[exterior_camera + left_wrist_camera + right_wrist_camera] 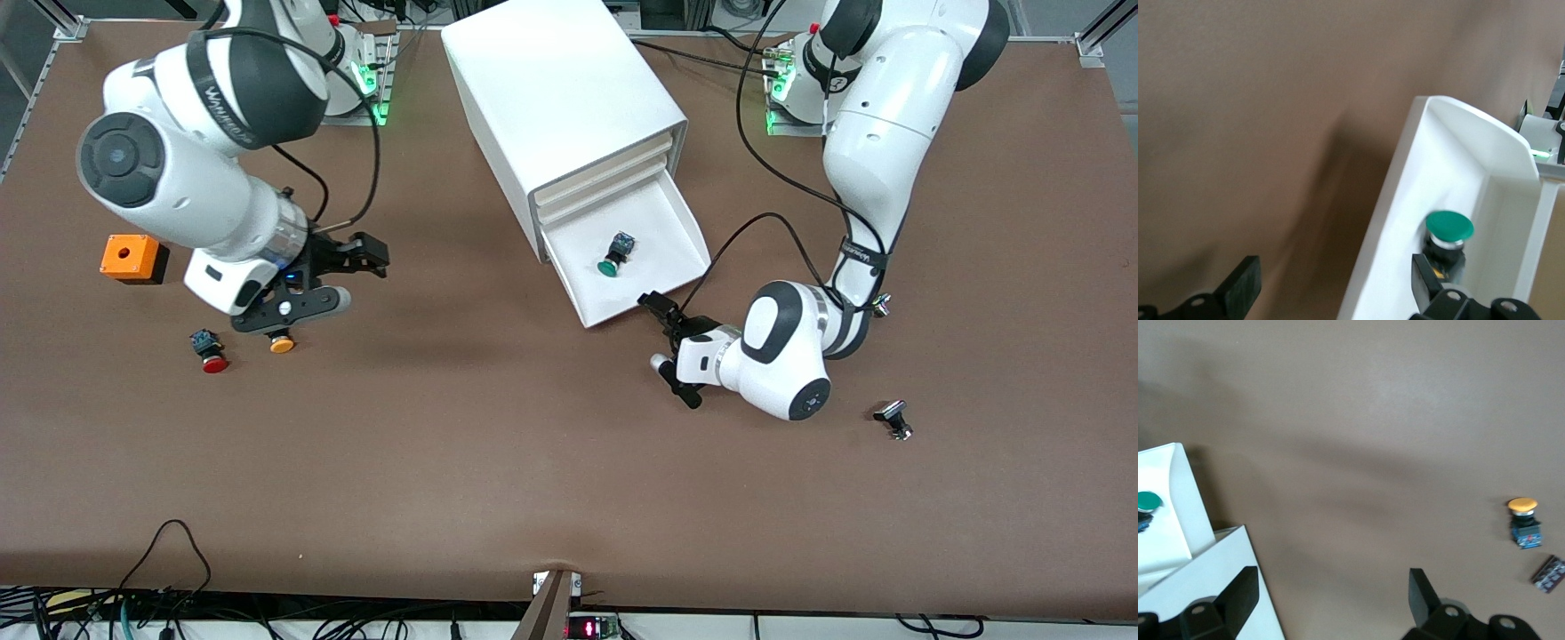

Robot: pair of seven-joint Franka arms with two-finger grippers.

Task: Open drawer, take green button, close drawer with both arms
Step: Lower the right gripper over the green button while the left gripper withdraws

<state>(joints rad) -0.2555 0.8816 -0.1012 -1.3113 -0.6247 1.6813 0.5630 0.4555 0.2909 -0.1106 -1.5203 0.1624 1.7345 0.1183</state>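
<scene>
- While the drawer [633, 258] stands pulled out of the cabinet [560, 107], the button [615, 253] lies on its side on the tray floor, around the middle.
- In the front view the button's long axis runs from about 1 o'clock to 7 o'clock: the dark body sits at the 1 o'clock end toward the cabinet, and the green cap points to 7 o'clock, toward the drawer's open front.
- The left end effector [669, 348] hangs low at the drawer's front corner, at roughly 4 o'clock from the button in the front view; its jaws stand apart and grip nothing.
- In the left wrist view one finger [1426, 283] sits inside the tray close to the green cap [1449, 225], the other finger [1241, 288] outside over the bare surface [1271, 100].
- The right end effector [333, 276] hovers toward the right arm's end of the surface, jaws apart and empty.
- Just below it in the front view lie an orange button [282, 343] and a red button [212, 354]; an orange box [133, 259] sits farther from the camera than these.
</scene>
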